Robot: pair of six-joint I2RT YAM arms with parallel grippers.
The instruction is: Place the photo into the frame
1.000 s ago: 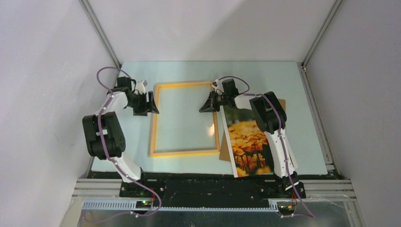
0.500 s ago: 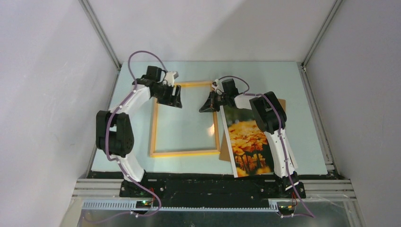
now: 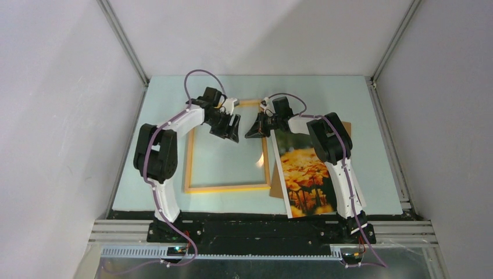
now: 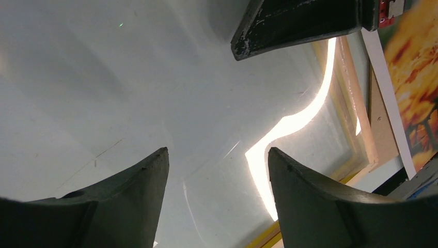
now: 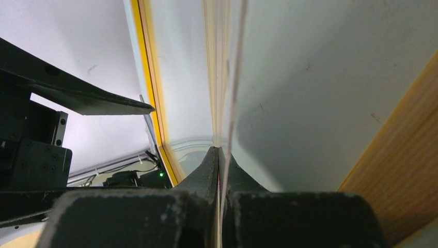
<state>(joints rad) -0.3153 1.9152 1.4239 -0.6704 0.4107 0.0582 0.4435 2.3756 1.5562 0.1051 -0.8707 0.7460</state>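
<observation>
The yellow-orange frame (image 3: pixel 227 188) lies flat mid-table with a clear sheet (image 3: pixel 227 160) inside it. The flower photo (image 3: pixel 305 174) lies to its right on a brown backing board (image 3: pixel 275 180). My right gripper (image 3: pixel 254 129) is at the frame's upper right corner, shut on the edge of the clear sheet (image 5: pixel 230 77), which runs between its jaws (image 5: pixel 219 150). My left gripper (image 3: pixel 232 131) is open and empty, just above the sheet (image 4: pixel 206 119) and close to the right gripper; its fingers (image 4: pixel 217 152) stand wide apart. The photo (image 4: pixel 418 77) and frame rail (image 4: pixel 354 98) show at the right of the left wrist view.
The right gripper's finger (image 4: pixel 299 23) crosses the top of the left wrist view. The backing board's far corner (image 3: pixel 347 125) sticks out behind the right arm. Grey walls enclose the table on three sides.
My left arm has swung right, from beside the frame's left rail to over its upper part, near the right gripper. The right arm, frame and photo have not moved.
</observation>
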